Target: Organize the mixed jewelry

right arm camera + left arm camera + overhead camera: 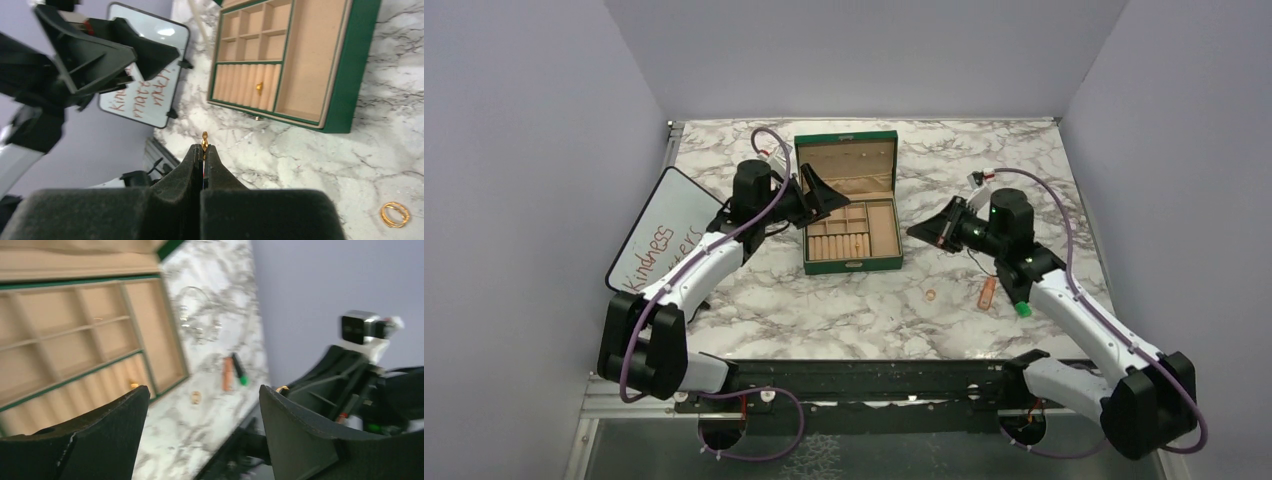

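The green jewelry box lies open mid-table with tan compartments. My right gripper is shut on a tiny gold ring that pokes out between its tips. It hovers to the right of the box. A second gold ring sits in the box's ring rolls. Another ring lies on the marble in front of the box. My left gripper is open and empty, at the box's left edge. A thin wire-like loop lies on the marble right of the box.
An orange marker and a black highlighter with a green cap lie at the front right. A whiteboard with red writing lies at the left edge. Grey walls close in the table on three sides.
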Controlling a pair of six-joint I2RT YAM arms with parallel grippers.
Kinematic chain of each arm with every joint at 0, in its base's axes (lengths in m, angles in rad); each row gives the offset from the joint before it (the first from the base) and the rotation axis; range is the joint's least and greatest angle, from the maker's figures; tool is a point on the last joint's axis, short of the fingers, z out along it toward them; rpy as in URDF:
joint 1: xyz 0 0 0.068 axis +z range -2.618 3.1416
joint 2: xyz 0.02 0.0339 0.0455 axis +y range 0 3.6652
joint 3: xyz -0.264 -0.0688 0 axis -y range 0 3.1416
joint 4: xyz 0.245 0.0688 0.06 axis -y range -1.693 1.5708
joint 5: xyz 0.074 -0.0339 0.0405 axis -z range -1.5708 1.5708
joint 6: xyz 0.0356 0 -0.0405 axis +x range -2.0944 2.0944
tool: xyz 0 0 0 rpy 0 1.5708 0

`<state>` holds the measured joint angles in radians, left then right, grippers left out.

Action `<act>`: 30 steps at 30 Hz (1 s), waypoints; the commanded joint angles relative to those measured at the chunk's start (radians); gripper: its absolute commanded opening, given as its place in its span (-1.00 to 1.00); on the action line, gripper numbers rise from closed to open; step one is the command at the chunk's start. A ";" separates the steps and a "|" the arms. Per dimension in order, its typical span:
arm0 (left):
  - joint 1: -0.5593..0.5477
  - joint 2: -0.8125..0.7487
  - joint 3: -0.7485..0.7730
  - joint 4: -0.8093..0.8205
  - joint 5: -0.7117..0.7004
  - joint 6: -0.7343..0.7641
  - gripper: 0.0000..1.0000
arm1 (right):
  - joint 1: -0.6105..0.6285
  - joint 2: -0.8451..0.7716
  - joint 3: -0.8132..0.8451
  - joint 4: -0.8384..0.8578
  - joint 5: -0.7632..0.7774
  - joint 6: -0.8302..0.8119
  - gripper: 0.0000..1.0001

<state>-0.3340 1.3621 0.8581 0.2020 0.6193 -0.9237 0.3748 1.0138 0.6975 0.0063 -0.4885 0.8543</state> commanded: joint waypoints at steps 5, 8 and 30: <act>0.003 -0.047 0.153 -0.464 -0.453 0.455 0.63 | 0.165 0.241 0.207 -0.205 0.292 -0.092 -0.99; 0.003 -0.053 0.143 -0.466 -0.489 0.499 0.63 | 0.254 0.351 0.297 -0.238 0.395 -0.090 -0.99; 0.003 -0.153 0.105 -0.500 -0.587 0.511 0.63 | 0.476 0.781 0.639 -0.400 0.658 -0.128 -0.98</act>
<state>-0.3294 1.2377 0.9737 -0.2874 0.0765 -0.4252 0.8448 1.7489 1.2938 -0.3355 0.0994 0.7311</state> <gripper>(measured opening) 0.813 0.020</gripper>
